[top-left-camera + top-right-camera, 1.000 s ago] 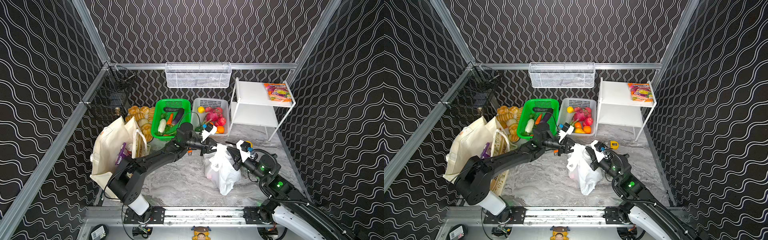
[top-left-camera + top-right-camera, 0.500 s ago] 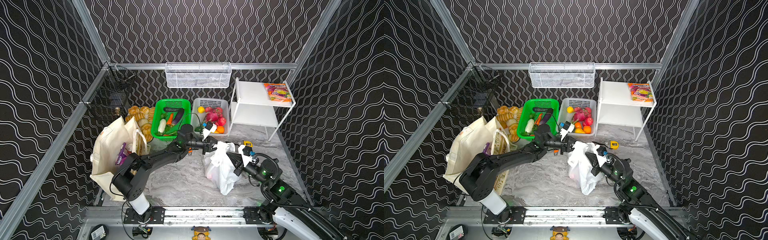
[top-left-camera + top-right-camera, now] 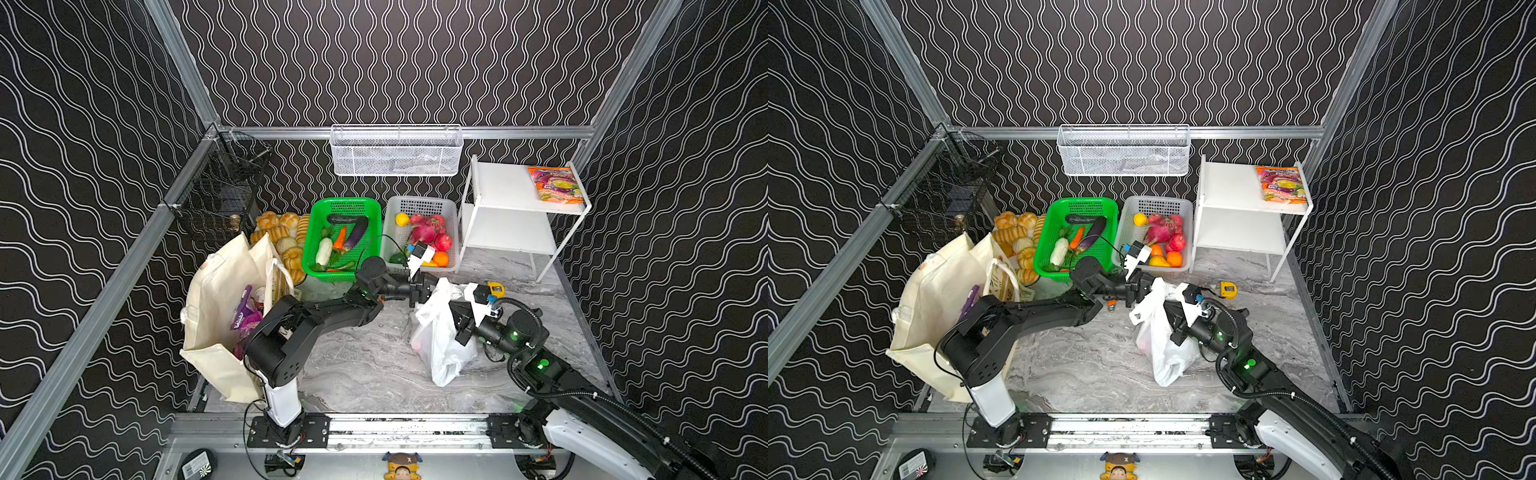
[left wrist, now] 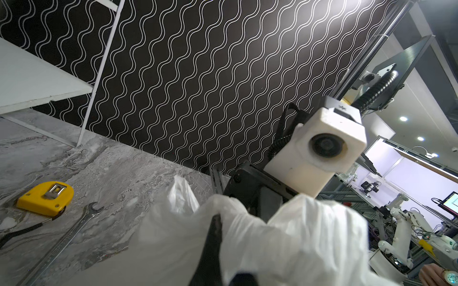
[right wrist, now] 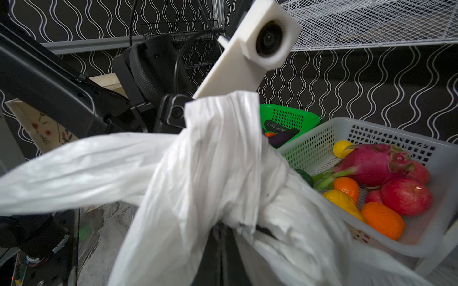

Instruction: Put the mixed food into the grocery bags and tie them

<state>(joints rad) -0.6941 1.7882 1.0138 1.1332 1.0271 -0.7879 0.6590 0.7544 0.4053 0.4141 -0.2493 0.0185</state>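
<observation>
Since a second ago the left arm's elbow has swung toward the middle and the right hand [image 3: 459, 322] has dipped a little lower against the thin, crinkly white plastic carrier bag [image 3: 436, 349]. The left hand [image 3: 422, 291] has barely shifted. This looks like the handles being drawn against each other, so the tying step is under way but no finished knot shows.

In both top views the bag stands on the grey marbled surface [image 3: 1092, 365], right of centre. The left arm reaches far across to the bag's top, and the right arm is bent low beside it. The cream canvas tote [image 3: 934, 299] stands at the left with purple snack packets [image 3: 245, 316] inside, its handles loose.

In the left wrist view, one dark finger [image 4: 213, 235] is wrapped in bag plastic, with the jaws pinched shut on it. A yellow tape measure [image 4: 45, 198] lies beyond.

In the right wrist view, one handle strip runs up to the left hand [image 5: 173, 114]. The gathered plastic bunches over the right hand's fingers, which are closed on it. A pale perforated fruit basket [image 5: 347, 122] sits just beyond.
</observation>
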